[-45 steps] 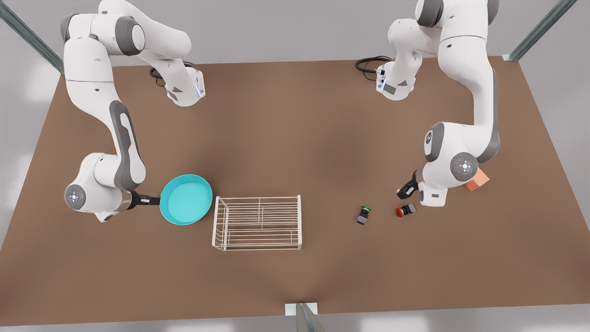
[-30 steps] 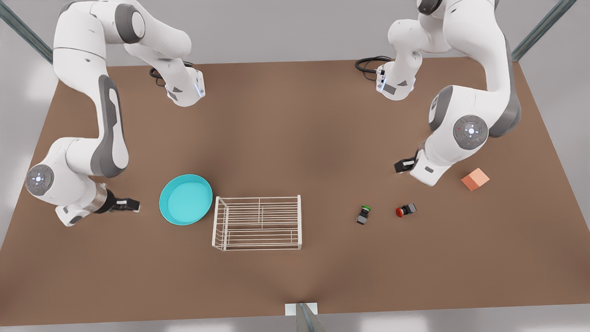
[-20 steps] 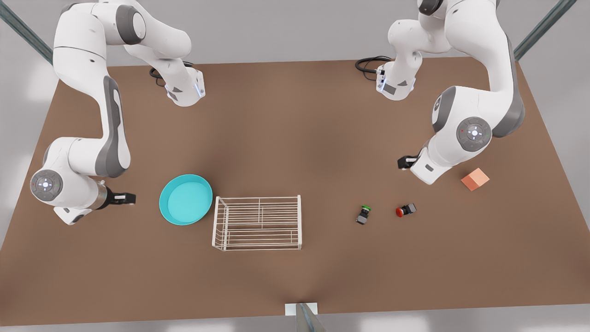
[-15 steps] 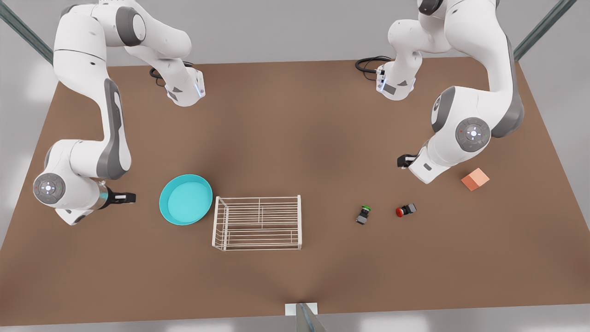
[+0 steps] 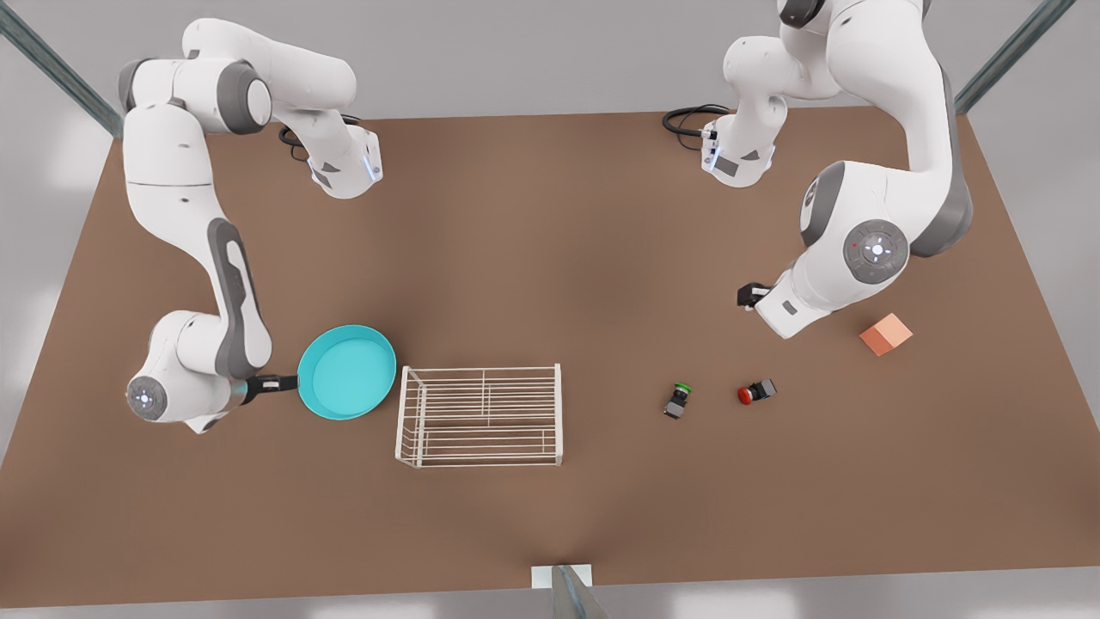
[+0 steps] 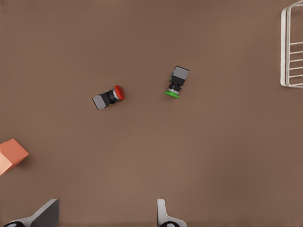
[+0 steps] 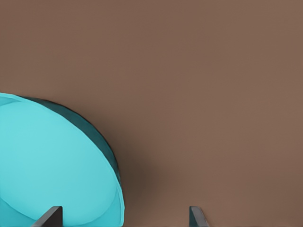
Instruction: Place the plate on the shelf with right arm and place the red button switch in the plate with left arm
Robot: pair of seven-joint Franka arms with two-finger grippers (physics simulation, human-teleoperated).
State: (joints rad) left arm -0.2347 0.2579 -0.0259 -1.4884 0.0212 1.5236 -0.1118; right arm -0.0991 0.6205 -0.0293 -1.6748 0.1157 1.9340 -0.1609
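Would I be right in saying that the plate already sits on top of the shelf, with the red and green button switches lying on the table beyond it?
Not quite: in the front view the plate lies on the table beside the shelf, not on it. The right end effector is at its rim. The red button switch and green switch do lie on the table.

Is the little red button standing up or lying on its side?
Lying on its side: the red button switch rests on the table, cap pointing sideways.
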